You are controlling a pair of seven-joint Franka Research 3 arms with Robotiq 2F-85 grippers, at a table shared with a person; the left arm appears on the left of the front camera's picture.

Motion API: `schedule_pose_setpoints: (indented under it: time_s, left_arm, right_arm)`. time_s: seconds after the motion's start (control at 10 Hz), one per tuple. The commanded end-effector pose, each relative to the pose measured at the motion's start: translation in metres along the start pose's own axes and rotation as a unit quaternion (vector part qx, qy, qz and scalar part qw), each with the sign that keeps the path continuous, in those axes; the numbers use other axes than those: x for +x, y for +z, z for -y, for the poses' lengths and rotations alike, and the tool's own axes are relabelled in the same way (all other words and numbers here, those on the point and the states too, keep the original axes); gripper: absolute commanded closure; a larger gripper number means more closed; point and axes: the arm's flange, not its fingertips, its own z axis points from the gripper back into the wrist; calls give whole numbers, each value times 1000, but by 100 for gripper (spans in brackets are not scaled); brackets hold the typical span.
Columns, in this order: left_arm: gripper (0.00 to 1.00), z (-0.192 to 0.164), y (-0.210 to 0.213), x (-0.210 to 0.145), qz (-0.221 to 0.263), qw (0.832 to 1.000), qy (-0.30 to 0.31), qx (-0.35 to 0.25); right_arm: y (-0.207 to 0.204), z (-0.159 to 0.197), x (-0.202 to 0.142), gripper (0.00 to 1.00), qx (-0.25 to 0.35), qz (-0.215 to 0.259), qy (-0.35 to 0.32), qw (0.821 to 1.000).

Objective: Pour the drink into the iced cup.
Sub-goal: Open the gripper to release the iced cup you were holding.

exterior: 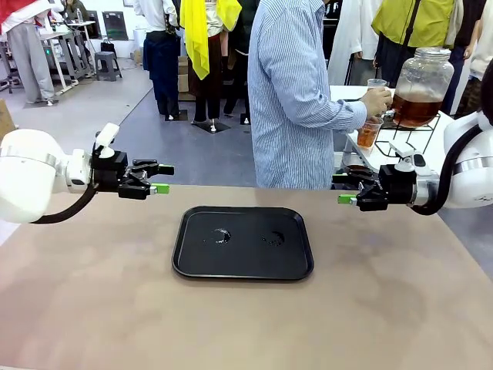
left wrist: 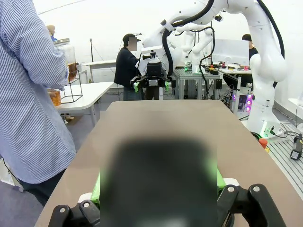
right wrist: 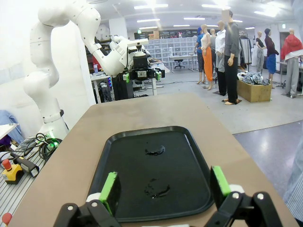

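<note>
**A:** Start with the front view. Where are your tools?

**B:** My left gripper point(exterior: 158, 177) hangs over the table point(exterior: 92, 308) at one side, my right gripper point(exterior: 347, 187) at the other, both pointing inward with fingers spread and nothing between them. The black tray point(exterior: 243, 243) lies between and below them, with two small wet marks on it.

**A:** And the drink?

**B:** Beyond my right gripper, well apart from it, on a side table. The drink point(exterior: 416, 109) sits amber-brown in a large glass jar point(exterior: 425, 85) on a wire stand. A person in a striped shirt point(exterior: 289, 100) holds a cup point(exterior: 376, 86) by the jar; a second cup point(exterior: 368, 134) with amber liquid is just below that hand.

**A:** Left wrist view?

**B:** My own green pads point(left wrist: 97, 189) flank a blurred dark patch. Straight ahead, across the table, is my right gripper point(left wrist: 152, 83). The jar point(left wrist: 68, 56) is off to one side, past the striped sleeve.

**A:** Right wrist view?

**B:** My pads point(right wrist: 109, 190) stand wide apart with the tray point(right wrist: 123, 198) directly beneath and ahead of them. My left gripper point(right wrist: 142, 74) faces me from the far end.
</note>
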Motion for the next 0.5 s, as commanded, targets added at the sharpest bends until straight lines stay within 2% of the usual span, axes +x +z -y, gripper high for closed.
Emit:
schedule_pose_setpoints:
  time_s: [0.0, 0.4]
  left_arm:
    - [0, -1, 0, 2, -4, 1000, 0, -2]
    - [0, -1, 0, 2, -4, 1000, 0, -2]
  right_arm:
    - [-2, 1, 4, 0, 3, -1, -1, 1000]
    - [-2, 1, 4, 0, 3, -1, -1, 1000]
